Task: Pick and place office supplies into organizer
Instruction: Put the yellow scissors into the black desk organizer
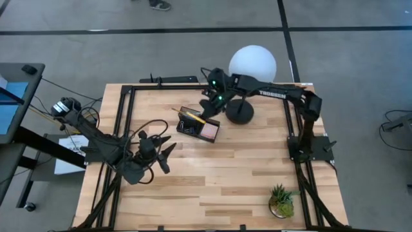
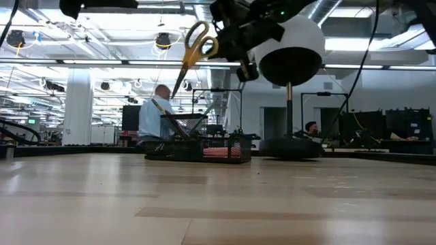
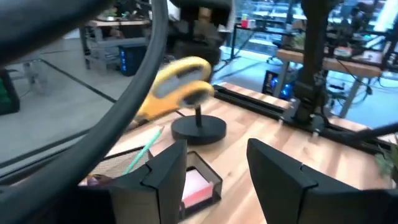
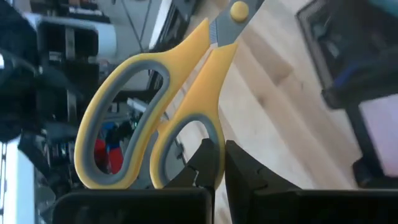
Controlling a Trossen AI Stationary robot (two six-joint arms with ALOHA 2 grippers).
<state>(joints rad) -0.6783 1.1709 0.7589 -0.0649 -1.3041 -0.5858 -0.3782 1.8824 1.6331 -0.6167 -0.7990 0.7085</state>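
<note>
Right gripper (image 1: 210, 103) clenched on yellow-handled steel scissors (image 2: 193, 51), hanging blades-down, long axis tilted, above small black mesh organizer (image 1: 198, 124); left gripper (image 1: 162, 149) splayed, farther off, idle over table

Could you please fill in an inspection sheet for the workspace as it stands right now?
Surface: wooden table, bare across the middle and front.
Job's things: black organizer toward the back of the table, a pink pad in a tray section; yellow-handled scissors held in the air above it, blades pointing down.
Clutter: white globe lamp behind the organizer; potted plant at the front right corner.
Grippers: right gripper shut on the scissors' handle; left gripper open, holding nothing, at front left.
Cables: black cables looped around the left arm's wrist.
Surroundings: a person in the room behind the table.
</note>
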